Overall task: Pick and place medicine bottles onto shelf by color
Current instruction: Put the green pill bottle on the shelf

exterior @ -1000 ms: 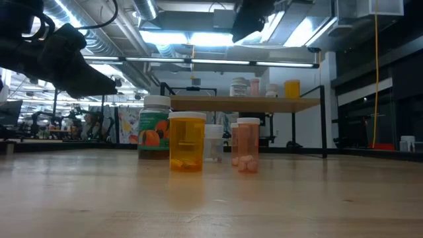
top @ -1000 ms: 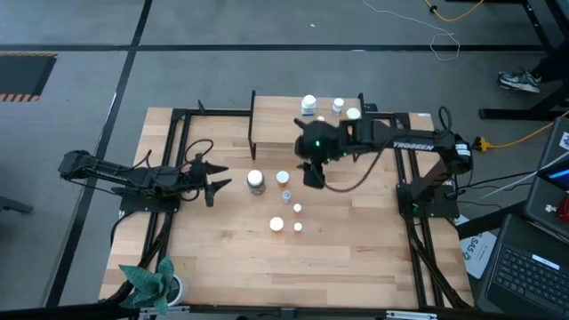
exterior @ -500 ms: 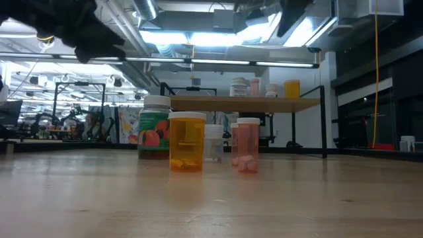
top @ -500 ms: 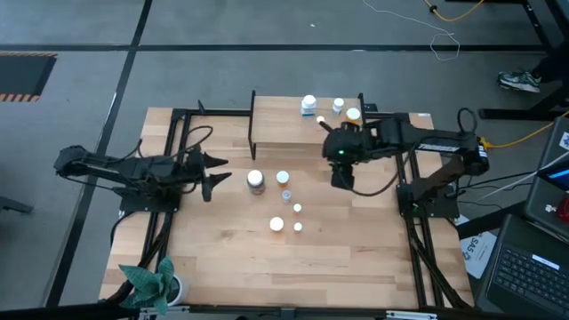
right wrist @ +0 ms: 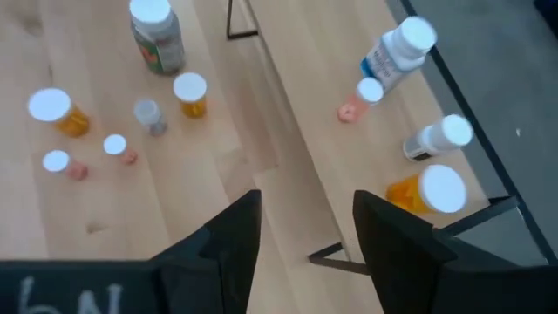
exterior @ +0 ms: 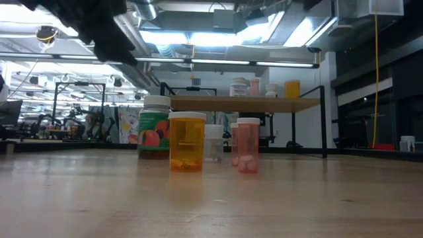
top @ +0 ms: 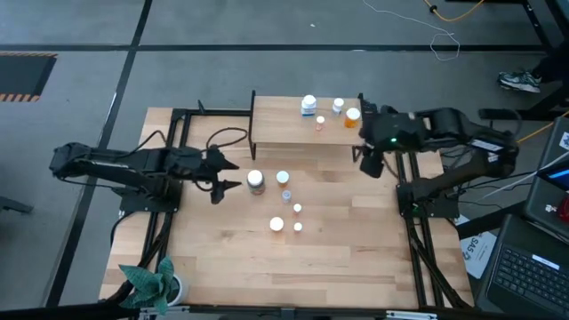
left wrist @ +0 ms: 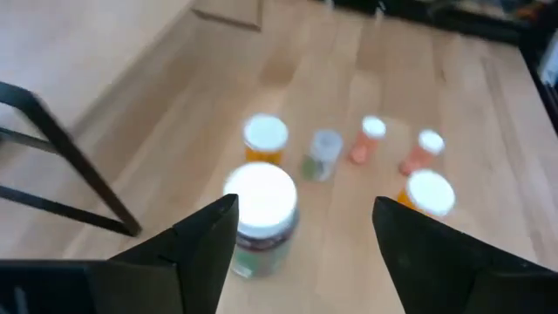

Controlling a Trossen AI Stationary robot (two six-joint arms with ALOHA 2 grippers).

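Several medicine bottles stand on their bases mid-table: a green-dark one (top: 256, 181), an orange one (top: 283, 178), a small clear one (top: 286, 195), another orange one (top: 276, 225) and two small ones (top: 297, 210). My left gripper (top: 227, 175) is open and empty, just left of the green-dark bottle (left wrist: 260, 205) and above table height. The shelf (top: 284, 133) at the far edge carries a white bottle (top: 308, 105), a small pink one (top: 320, 120), a clear one (top: 338, 105) and an orange one (top: 353, 116). My right gripper (top: 369, 164) is open and empty near the shelf's right end.
Black frame rails (top: 173, 160) run along both table sides. A green plant (top: 153, 280) stands at the near left corner. Bare wood (top: 338, 258) lies near of the bottles. The shelf's thin black legs (exterior: 324, 132) stand at the far side.
My right gripper has gone from the bottles at mid-table toward the table's right edge, empty, and now hangs by the shelf's right end. My left gripper has risen and gone right toward the green-dark bottle. No bottle has moved.
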